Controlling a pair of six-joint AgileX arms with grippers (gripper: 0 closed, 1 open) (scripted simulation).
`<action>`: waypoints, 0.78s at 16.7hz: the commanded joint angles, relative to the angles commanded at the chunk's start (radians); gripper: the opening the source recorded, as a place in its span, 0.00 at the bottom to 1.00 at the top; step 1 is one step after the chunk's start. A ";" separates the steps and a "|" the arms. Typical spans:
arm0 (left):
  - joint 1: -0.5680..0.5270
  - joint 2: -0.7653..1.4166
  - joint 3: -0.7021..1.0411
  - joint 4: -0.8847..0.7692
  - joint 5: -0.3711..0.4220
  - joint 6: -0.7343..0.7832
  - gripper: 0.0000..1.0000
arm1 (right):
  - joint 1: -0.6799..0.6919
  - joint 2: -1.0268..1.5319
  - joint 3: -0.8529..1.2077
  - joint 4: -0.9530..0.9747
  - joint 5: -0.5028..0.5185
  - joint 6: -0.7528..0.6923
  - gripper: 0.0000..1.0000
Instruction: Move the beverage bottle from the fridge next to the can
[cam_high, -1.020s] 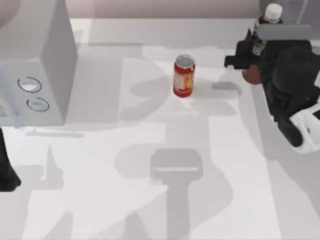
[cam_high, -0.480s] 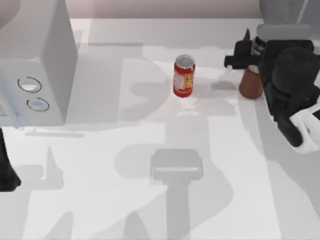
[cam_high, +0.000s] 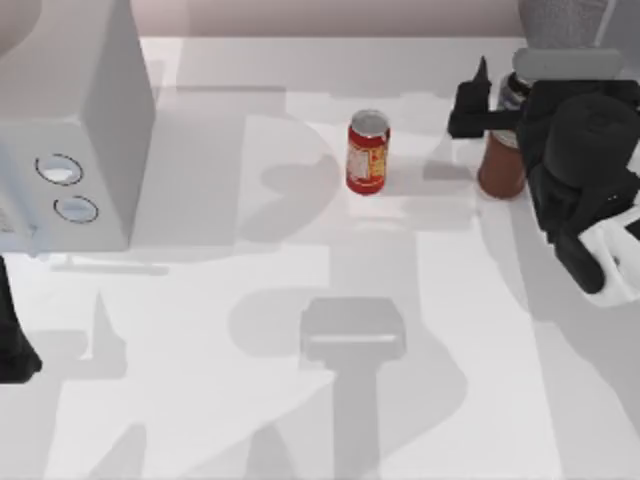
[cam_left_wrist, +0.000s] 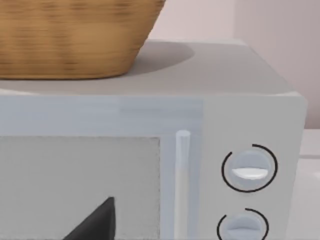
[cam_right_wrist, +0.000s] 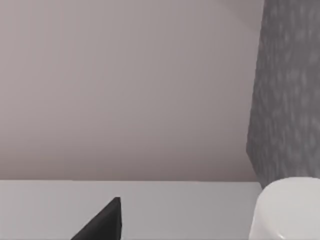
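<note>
The red can stands upright at the table's back middle. To its right, a short gap away, the beverage bottle stands on the table, its brown lower part showing and its top under my right arm. My right gripper is open around the bottle's upper part, with one dark finger spread out toward the can. The bottle's white cap is close in the right wrist view, beside a finger. The grey fridge is at the back right corner. My left gripper is parked open at the left edge.
A light grey boxy appliance with two round dials fills the back left, and a woven basket sits on top of it. The fridge's grey wall rises close behind the bottle.
The bottle came down out of the fridge area and now stands on the table right of the can. The right gripper's visible finger has spread away from the bottle. The left arm stayed still.
</note>
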 joint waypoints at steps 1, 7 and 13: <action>0.000 0.000 0.000 0.000 0.000 0.000 1.00 | 0.000 0.000 0.000 0.000 0.000 0.000 1.00; 0.000 0.000 0.000 0.000 0.000 0.000 1.00 | 0.019 -0.043 -0.089 0.034 0.020 0.001 1.00; 0.000 0.000 0.000 0.000 0.000 0.000 1.00 | 0.027 -0.062 -0.122 0.053 0.030 0.002 1.00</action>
